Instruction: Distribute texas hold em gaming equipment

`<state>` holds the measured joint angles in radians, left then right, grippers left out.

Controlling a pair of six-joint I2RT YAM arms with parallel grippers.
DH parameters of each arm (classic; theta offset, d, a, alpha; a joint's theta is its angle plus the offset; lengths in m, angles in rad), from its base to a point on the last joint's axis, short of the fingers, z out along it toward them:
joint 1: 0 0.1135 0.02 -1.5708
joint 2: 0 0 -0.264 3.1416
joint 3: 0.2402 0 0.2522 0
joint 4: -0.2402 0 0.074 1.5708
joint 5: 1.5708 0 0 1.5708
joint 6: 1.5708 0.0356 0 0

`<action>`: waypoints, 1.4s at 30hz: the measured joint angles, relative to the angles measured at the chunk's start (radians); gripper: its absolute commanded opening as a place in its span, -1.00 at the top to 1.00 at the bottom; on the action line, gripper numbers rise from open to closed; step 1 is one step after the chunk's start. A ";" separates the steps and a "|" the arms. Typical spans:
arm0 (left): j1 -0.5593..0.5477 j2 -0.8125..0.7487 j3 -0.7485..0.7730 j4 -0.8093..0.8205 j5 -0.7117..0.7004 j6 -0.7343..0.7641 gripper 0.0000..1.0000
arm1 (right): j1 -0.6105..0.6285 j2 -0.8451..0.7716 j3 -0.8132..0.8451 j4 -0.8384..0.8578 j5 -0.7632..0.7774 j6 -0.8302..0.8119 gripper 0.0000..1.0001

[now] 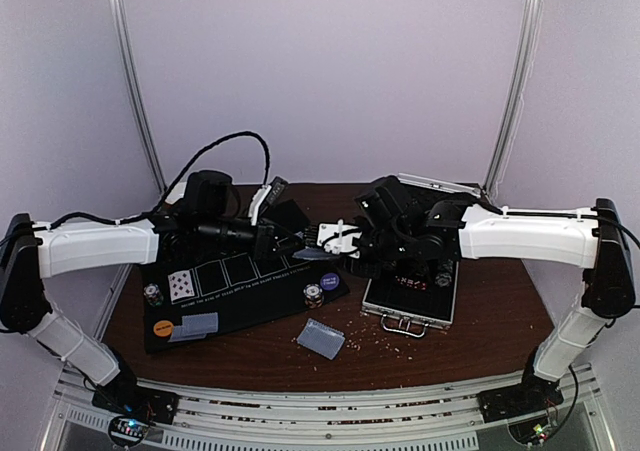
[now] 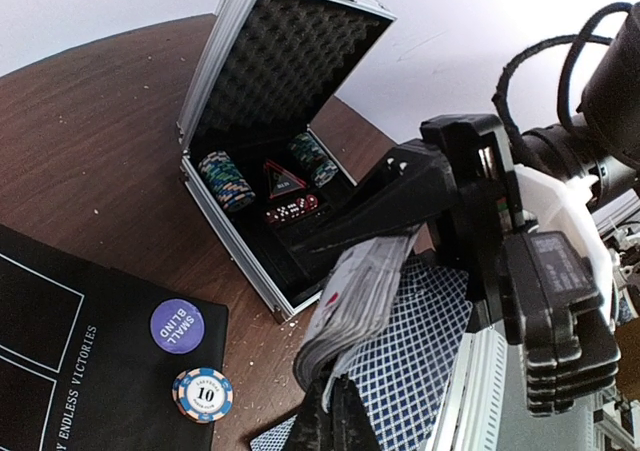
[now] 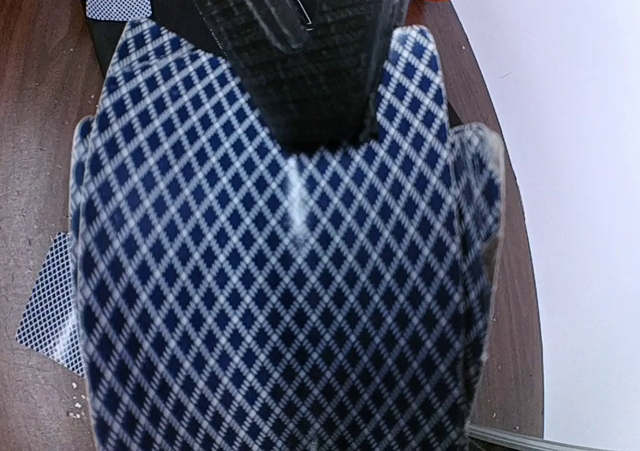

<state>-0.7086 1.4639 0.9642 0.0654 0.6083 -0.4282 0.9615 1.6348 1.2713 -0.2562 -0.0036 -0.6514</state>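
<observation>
My right jaws are partly open and clamped across the deck of cards, one finger flat on its blue-diamond back. The deck is off the surface, held between the black mat and the open silver case. My left jaws are closed at the deck's lower edge; I cannot tell whether a card is pinched. Loose cards lie on the surface below.

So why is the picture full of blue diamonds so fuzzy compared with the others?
Right wrist view: the cards sit almost against the lens, so their diamond pattern smears, worst low down. Left wrist view: sharp; the number on the chip and the lettering on the purple disc read clearly. Top view: evenly lit, no strong glare, but everything is small.
</observation>
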 measured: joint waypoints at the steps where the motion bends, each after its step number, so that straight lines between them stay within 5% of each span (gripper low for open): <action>1: 0.000 -0.001 0.003 -0.009 0.002 0.005 1.00 | 0.000 0.000 0.000 -0.003 0.002 0.000 0.16; 26: 0.160 -0.164 0.124 -0.364 -0.002 0.229 1.00 | -0.026 0.000 0.000 -0.003 0.020 0.003 0.16; 34: 0.190 -0.129 0.203 -0.574 -0.674 0.493 1.00 | -0.026 0.000 -0.001 -0.003 0.021 0.003 0.16; 42: 0.167 0.115 0.087 -0.531 -1.304 0.743 1.00 | -0.026 0.000 -0.002 -0.003 0.020 0.004 0.16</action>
<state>-0.5415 1.5791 1.0512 -0.4660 -0.6960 0.3149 0.9360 1.6344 1.2697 -0.2596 0.0166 -0.6476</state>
